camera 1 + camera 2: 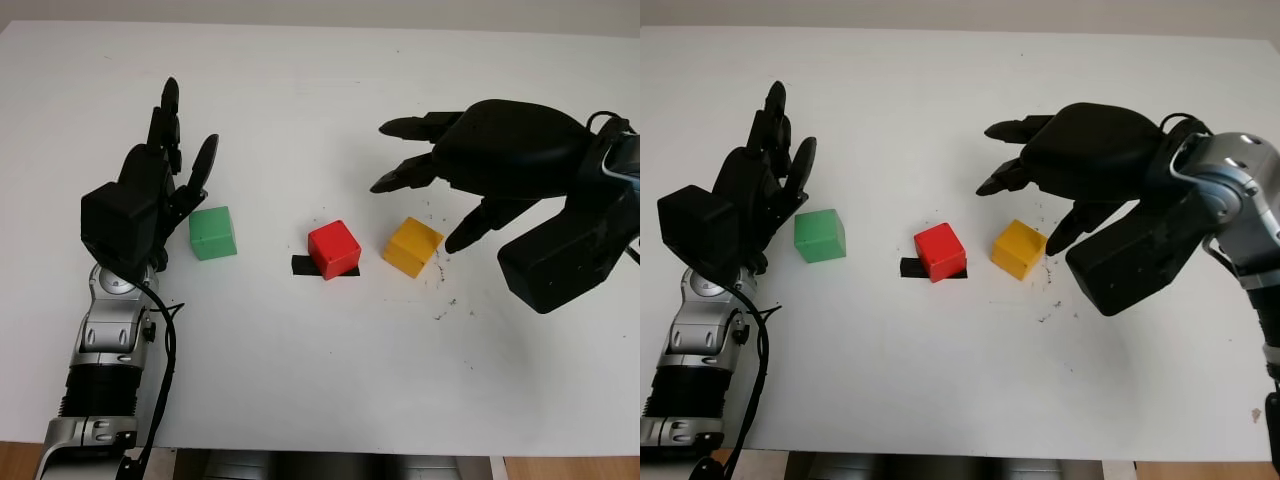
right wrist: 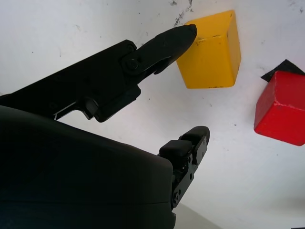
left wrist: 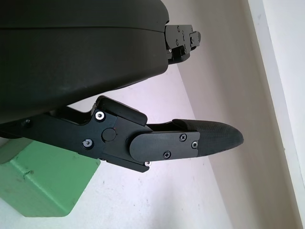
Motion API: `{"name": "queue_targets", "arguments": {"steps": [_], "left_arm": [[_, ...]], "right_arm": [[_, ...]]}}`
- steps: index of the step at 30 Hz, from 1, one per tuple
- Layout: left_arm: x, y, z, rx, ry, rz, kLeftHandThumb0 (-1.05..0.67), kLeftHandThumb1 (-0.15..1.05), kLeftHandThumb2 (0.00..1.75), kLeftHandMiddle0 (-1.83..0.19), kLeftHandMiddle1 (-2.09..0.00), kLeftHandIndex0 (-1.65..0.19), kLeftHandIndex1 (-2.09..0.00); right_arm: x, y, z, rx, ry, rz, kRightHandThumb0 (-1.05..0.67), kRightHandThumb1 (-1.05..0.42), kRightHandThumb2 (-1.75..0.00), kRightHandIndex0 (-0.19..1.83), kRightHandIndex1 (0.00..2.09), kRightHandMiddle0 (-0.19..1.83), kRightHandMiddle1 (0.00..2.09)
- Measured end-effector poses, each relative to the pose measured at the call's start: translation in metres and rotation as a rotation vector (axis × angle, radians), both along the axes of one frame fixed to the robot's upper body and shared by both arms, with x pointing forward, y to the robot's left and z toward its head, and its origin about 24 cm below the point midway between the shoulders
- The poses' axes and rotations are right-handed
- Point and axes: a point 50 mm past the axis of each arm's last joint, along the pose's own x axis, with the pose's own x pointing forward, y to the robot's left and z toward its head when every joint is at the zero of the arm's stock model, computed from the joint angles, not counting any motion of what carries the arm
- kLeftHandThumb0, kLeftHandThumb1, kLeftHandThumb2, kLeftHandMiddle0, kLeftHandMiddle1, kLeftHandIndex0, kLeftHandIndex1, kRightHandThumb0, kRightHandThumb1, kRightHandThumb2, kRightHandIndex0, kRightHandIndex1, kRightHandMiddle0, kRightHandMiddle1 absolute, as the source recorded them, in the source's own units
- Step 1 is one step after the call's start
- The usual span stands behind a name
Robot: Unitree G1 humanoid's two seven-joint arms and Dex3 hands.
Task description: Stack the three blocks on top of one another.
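Three small cubes are sitting in a loose row across the middle of a white table (image 1: 320, 380), each well apart from the next and none stacked. The green block (image 1: 213, 233) is lying furthest toward the robot's left, the red block (image 1: 334, 249) is in the centre on top of a flat strip of black tape (image 1: 303, 266), and the yellow block (image 1: 413, 246) is toward the right. All three are looking matte and sharp-cornered, with slightly scuffed faces; the yellow one is turned a little askew.

The left hand (image 1: 165, 170) is standing just beside the green block, on its outer side, open and holding nothing — its glossy black fingers are pointing away from the robot. In the left wrist view the green block (image 3: 45, 179) is showing behind the base of one finger.

The right hand (image 1: 470, 165) is hovering beyond the yellow block, on its right, open and empty, fingers extended wide toward the centre. One fingertip is coming down close beside the yellow block's right edge; whether it is touching cannot be told.

Bare tabletop is stretching wide behind and in front of the row, toward the far edge and toward the near edge alike. Dark specks (image 1: 440, 300) are scattered on the surface near the yellow block.
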Motion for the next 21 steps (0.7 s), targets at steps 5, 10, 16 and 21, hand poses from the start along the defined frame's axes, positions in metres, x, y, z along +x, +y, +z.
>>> {"name": "queue_targets", "arguments": {"steps": [5,10,16,21], "left_arm": [[0.0,0.0,0.001,-0.001,-0.004,0.0,-0.79,1.05,0.46,0.15,-0.06,0.11,-0.06],[-0.001,0.0,0.001,0.0,-0.006,0.002,-0.8,1.05,0.46,0.15,-0.06,0.1,-0.06],[-0.001,0.0,0.001,0.005,-0.004,0.004,-0.8,1.05,0.47,0.15,-0.05,0.1,-0.06],[-0.001,0.0,0.001,0.006,-0.003,0.004,-0.8,1.05,0.46,0.15,-0.05,0.1,-0.06]], "right_arm": [[0.001,0.002,-0.004,-0.006,0.009,0.017,-0.61,-0.78,-0.06,0.1,0.05,0.55,0.09],[0.0,0.002,-0.009,-0.022,0.009,0.028,-0.62,-0.8,-0.06,0.1,0.05,0.54,0.08],[0.002,-0.004,-0.025,0.011,0.026,0.038,-0.61,-0.82,-0.06,0.14,0.07,0.58,0.1],[0.004,-0.009,-0.037,0.034,0.02,0.049,-0.6,-0.83,-0.06,0.18,0.08,0.63,0.12]]}}
